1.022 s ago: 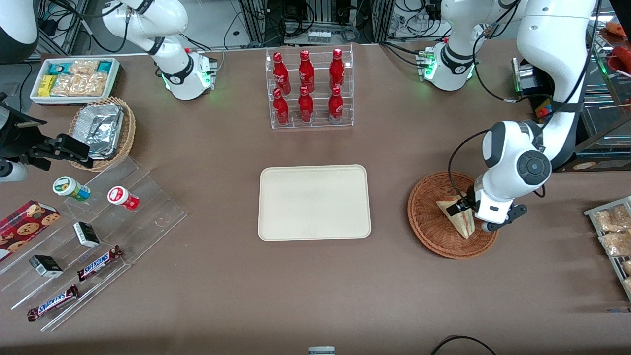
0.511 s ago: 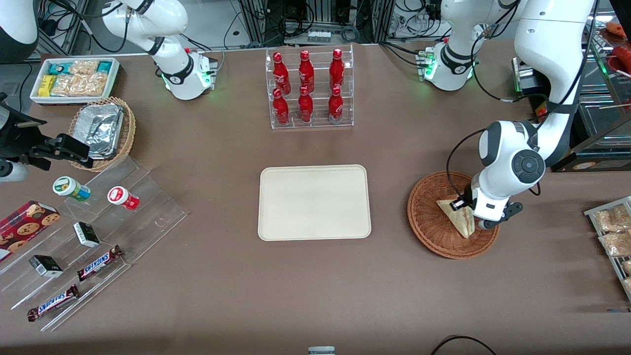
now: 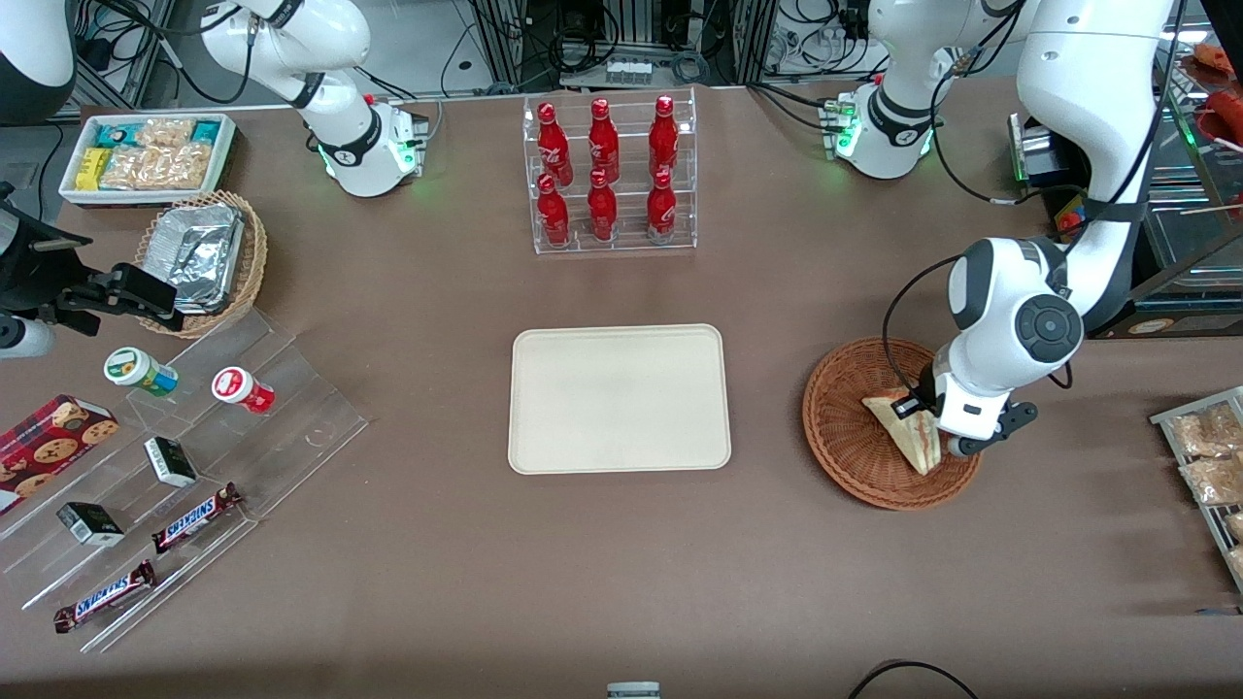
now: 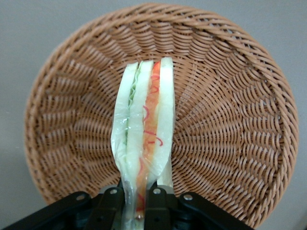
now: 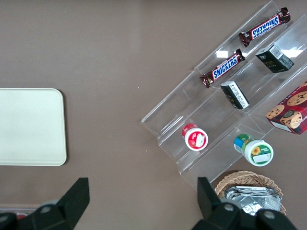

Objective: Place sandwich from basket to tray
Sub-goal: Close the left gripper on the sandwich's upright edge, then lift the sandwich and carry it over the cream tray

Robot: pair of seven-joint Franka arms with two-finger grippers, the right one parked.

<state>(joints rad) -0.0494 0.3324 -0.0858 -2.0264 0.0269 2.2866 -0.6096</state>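
The sandwich (image 3: 905, 432) is a wrapped wedge with pale bread and red and green filling (image 4: 145, 124). It stands on edge in the reddish-brown wicker basket (image 3: 847, 442), toward the working arm's end of the table. My gripper (image 3: 923, 416) is down in the basket (image 4: 230, 120), shut on the sandwich's near end, one black finger pressing each bread face. The gripper (image 4: 138, 201) pinches the clear wrap together. The cream-white tray (image 3: 619, 398) lies flat and bare at the table's middle, apart from the basket.
A clear rack of red bottles (image 3: 609, 175) stands farther from the camera than the tray. A wire rack of snack packets (image 3: 1204, 456) sits at the working arm's table edge. A stepped acrylic stand with candy bars (image 3: 184, 456) and a foil-filled basket (image 3: 204, 257) lie toward the parked arm's end.
The wrist shifted slightly toward the tray half a second ago and has come back. The sandwich stays in the basket, held by the gripper only now.
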